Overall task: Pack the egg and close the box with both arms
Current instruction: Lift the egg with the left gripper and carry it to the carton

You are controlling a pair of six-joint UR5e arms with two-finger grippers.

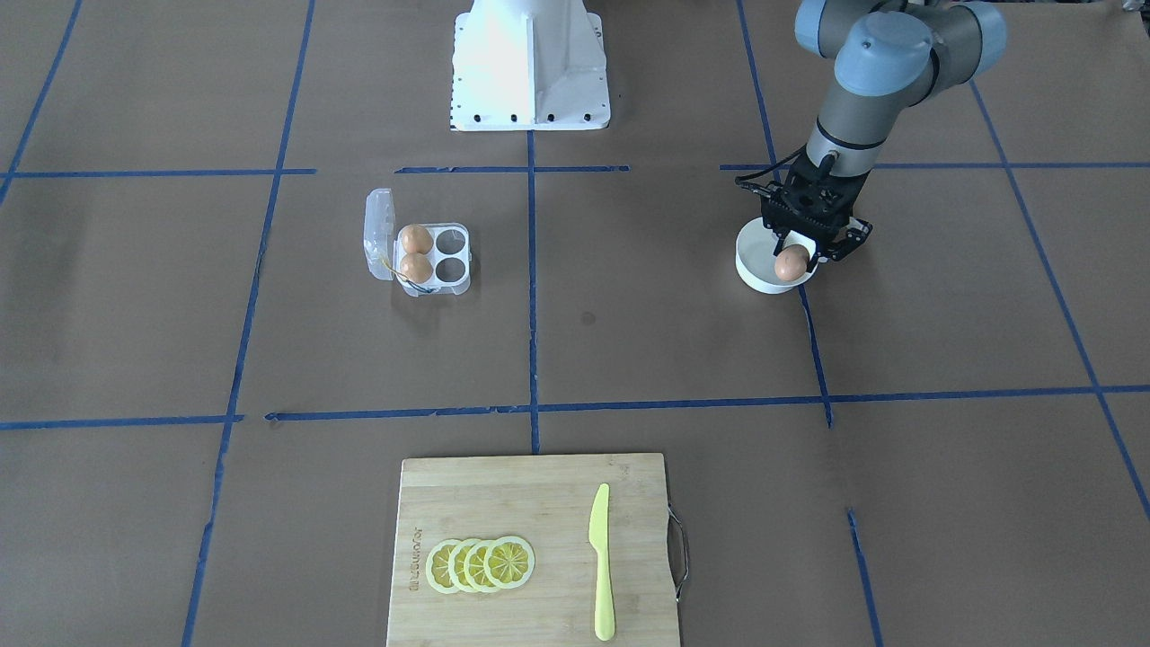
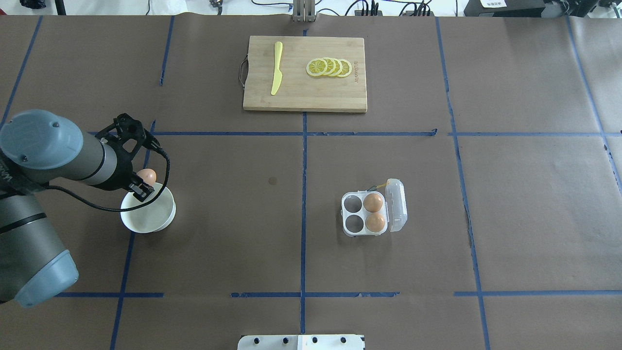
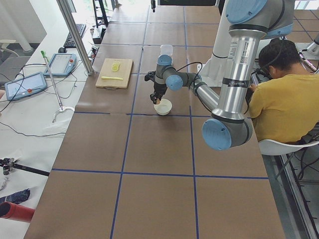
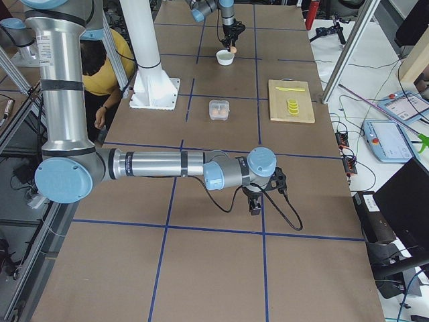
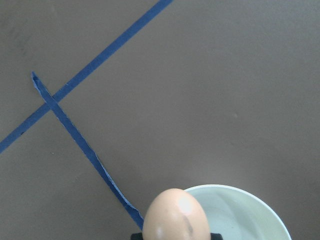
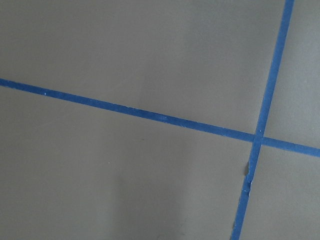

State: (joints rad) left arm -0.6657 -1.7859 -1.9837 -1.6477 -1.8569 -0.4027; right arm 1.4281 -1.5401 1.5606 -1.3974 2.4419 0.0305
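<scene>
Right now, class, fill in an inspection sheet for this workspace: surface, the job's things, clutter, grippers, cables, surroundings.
Surface: brown table, blue tape grid.
Job's things: box, lid open, two eggs in the cells beside the lid, two cells empty; third egg over the white bowl.
Clutter: cutting board with lemon slices and yellow knife.
Grippers: left gripper shut on third egg; right gripper open and empty.
Cables: black cable loops at left wrist.
Surroundings: seated person in yellow shirt.
</scene>
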